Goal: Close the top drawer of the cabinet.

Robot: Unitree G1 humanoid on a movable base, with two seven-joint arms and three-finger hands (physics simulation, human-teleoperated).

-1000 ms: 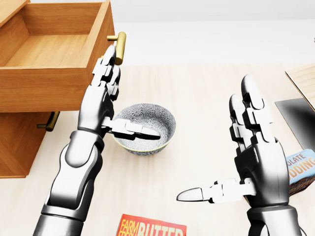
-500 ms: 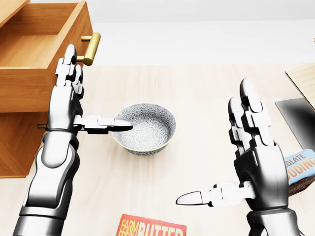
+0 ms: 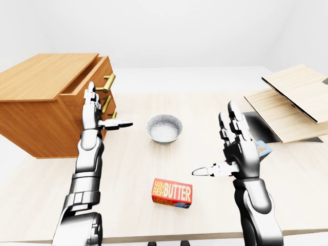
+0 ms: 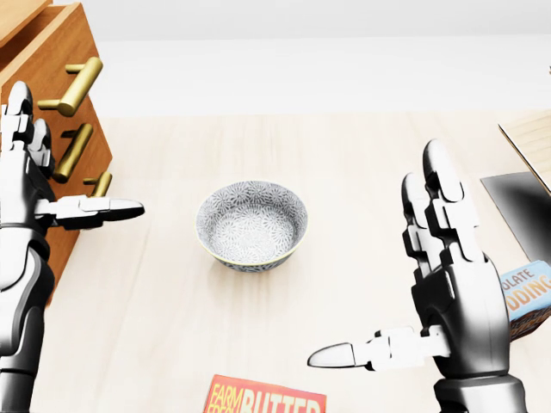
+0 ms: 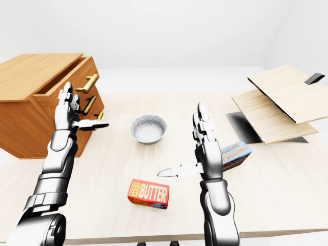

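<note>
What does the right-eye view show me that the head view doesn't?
Only the right-eye view shows the wooden cabinet's flat top, a narrow gap left at the top drawer, the whole red butter box and the stacked pale wooden boards. Only the head view shows the patterned grey bowl's inside close up. Both show the three brass handles, the open left hand and open right hand.

A pale wooden table [image 3: 154, 169] is occupying most of the left-eye view, from 9 to 3 o'clock. Plain white walls [image 3: 195, 36] are rising behind it at 12 o'clock. Light wooden boards [image 5: 277, 105] are lying stacked at 2 o'clock. Even, diffuse light is casting soft shadows.
</note>
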